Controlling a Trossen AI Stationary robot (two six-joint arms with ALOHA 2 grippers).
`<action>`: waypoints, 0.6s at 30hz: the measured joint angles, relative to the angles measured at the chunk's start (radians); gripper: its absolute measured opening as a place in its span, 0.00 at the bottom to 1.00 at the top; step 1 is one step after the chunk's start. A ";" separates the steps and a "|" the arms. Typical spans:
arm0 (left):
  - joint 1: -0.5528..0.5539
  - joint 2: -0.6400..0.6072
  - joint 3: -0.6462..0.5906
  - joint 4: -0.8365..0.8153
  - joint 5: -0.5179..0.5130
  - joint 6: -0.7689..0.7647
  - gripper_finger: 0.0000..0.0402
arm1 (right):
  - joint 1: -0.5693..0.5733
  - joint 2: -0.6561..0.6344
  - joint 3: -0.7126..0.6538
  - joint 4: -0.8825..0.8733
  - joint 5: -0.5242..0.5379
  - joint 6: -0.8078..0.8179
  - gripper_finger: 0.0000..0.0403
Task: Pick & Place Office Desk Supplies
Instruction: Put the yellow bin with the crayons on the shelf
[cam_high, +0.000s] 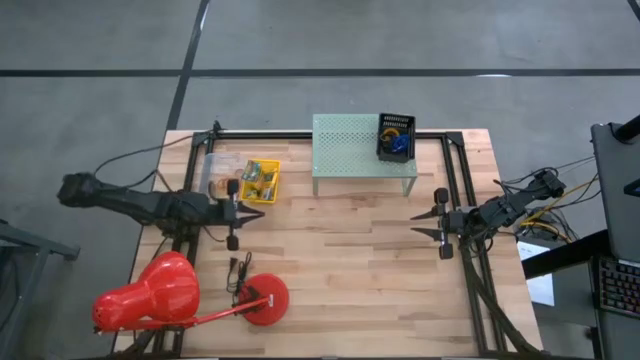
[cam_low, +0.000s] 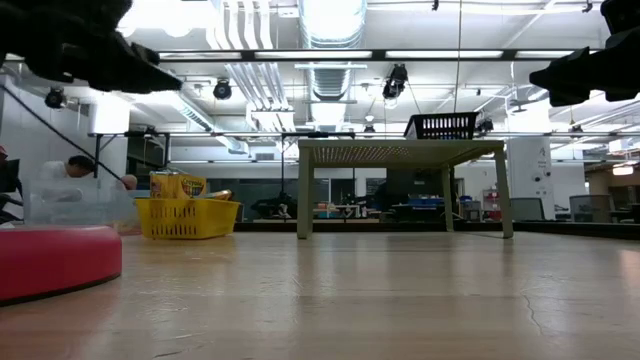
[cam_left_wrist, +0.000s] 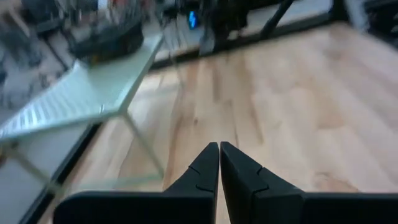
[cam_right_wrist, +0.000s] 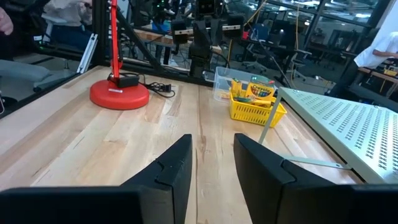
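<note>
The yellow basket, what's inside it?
The yellow basket holds a yellow-and-green crayon box sticking up above its rim. Other small items lie lower inside the basket's walls.

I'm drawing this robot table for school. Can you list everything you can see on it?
Yellow basket: one, yellow, holds crayon boxes, on the table's far left part.
Clear container: one, see-through, just left of the yellow basket.
Shelf: one, mint green with holes, at the far middle.
Black basket: one, black, on the shelf's right end, small coloured items inside.
Lamp: one, red, standing at the near left corner, round base under it.
Table: one, light wood.
Left gripper: one, dark, shut, empty, near the yellow basket.
Right gripper: one, dark, open, empty, at the right.
</note>
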 joint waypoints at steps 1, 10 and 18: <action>0.001 0.034 0.028 -0.032 -0.017 -0.021 0.05 | 0.000 0.000 0.000 0.000 0.000 0.000 0.29; 0.030 0.359 0.284 -0.352 -0.193 -0.287 0.05 | -0.001 0.000 0.000 0.000 0.000 0.000 0.32; 0.032 0.473 0.360 -0.439 -0.203 -0.324 0.26 | -0.001 0.000 0.000 0.000 0.000 0.000 0.31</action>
